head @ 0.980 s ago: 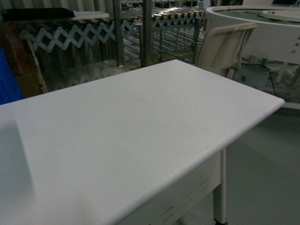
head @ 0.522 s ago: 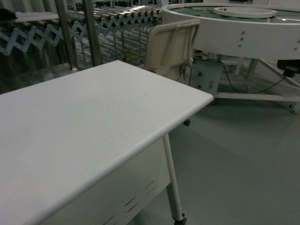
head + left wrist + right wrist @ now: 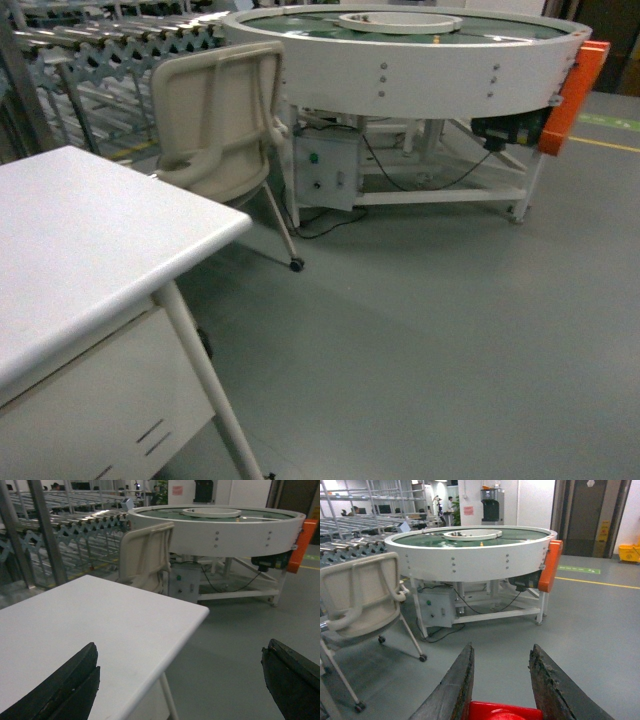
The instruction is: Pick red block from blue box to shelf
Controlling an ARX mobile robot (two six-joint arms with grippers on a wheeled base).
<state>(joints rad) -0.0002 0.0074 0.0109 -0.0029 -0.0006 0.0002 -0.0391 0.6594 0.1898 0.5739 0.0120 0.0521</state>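
Observation:
In the right wrist view, the red block (image 3: 502, 712) sits between the two dark fingers of my right gripper (image 3: 502, 647), which is shut on it above the grey floor. My left gripper (image 3: 180, 647) stands wide open with nothing in it, hovering over the corner of the white table (image 3: 100, 625). A shiny steel roller conveyor stands beyond the table at the left and also shows in the head view's top left. The blue box is out of view. Neither gripper shows in the head view.
A beige chair (image 3: 220, 110) on castors stands between the table (image 3: 70, 240) and a large round white conveyor (image 3: 420, 60) with an orange guard (image 3: 568, 95). Cables and a control box lie under the conveyor. Grey floor stretches to the right.
The head view has swung to the right: the white table slid from filling the frame to the left edge, and the chair and round conveyor came to the middle.

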